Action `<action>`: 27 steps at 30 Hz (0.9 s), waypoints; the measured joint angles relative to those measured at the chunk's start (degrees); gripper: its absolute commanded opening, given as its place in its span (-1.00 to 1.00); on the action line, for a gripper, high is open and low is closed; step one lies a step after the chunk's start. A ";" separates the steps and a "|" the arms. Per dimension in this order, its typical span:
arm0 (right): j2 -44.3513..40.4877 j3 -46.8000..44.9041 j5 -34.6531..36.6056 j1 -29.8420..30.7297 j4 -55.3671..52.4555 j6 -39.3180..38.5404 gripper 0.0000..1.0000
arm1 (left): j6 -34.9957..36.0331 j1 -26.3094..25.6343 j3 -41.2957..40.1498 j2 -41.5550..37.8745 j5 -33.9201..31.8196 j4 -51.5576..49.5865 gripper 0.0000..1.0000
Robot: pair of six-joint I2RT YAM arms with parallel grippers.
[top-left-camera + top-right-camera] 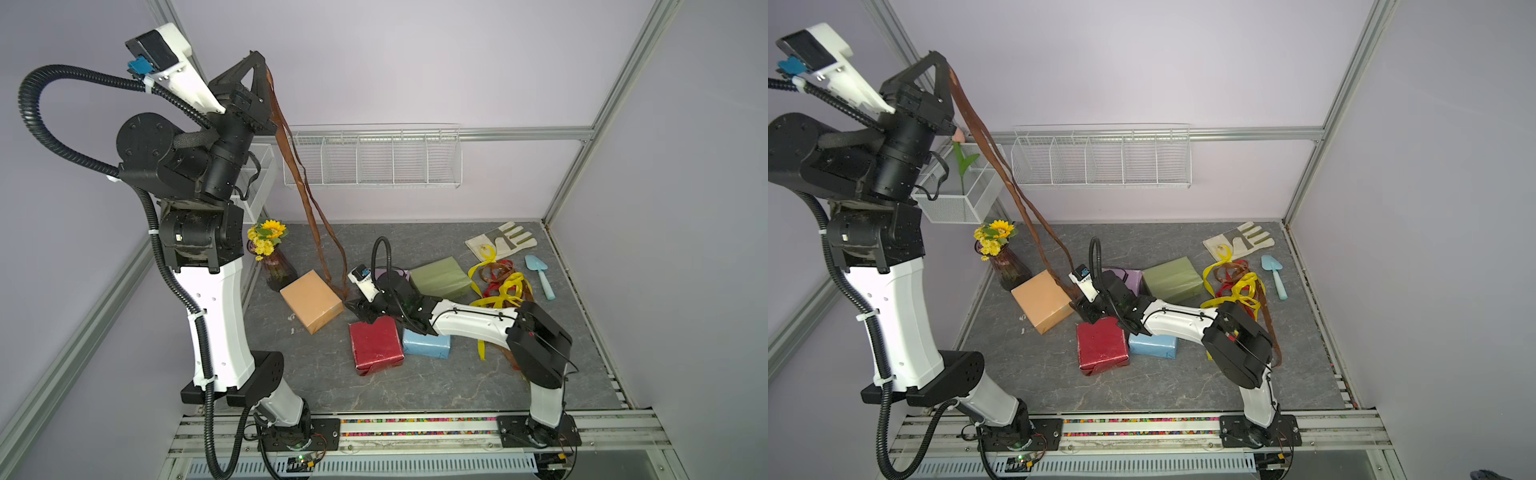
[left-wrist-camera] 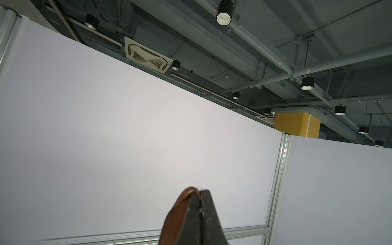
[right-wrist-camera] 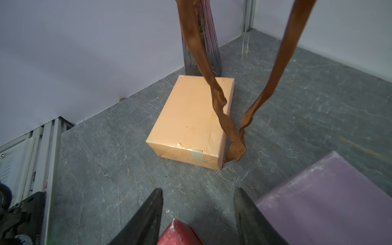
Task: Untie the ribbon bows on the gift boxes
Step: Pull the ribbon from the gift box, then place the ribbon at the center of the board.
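You have bare grey tabletop [image 1: 415, 386] between the boxes and the front rail [image 1: 415, 424]. The rear right corner is crowded by a work glove [image 1: 500, 241], a blue trowel [image 1: 540, 276] and a heap of loose yellow, red and brown ribbons [image 1: 503, 286]. The tan-orange box [image 1: 311, 301] lies near the table's left edge, just beside the flower vase [image 1: 276, 266].

Your left gripper [image 2: 200, 192] is raised high, jaws pressed together on a brown ribbon [image 1: 297, 174] that hangs in 2 strands. Their lower ends reach the tabletop beside the tan-orange box's corner, between it and the lilac box [image 3: 328, 201]. Your right gripper [image 3: 198, 191] sits low, jaws apart and holding nothing, facing those ribbon ends, with a corner of the red box [image 1: 374, 343] just below it. The light blue box [image 1: 426, 345] lies just beside the red one, and the olive green box [image 1: 440, 276] lies behind the right arm.

Small print on the black hardware [image 3: 36, 236] is too blurred to read.
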 measured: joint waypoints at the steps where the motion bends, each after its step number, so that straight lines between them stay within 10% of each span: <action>1: -2.23 -0.79 0.42 0.09 -0.76 -0.85 0.19 | -0.24 0.00 -0.96 -0.37 0.44 0.24 -1.00; 13: -23.96 -3.13 5.14 0.11 -12.96 -11.74 0.45 | -0.61 -8.37 -43.08 -15.63 10.78 7.04 -1.00; 27: -42.01 -4.35 8.39 -0.70 -19.19 -16.52 0.58 | 7.69 -21.81 -68.22 -23.85 10.93 5.60 -1.00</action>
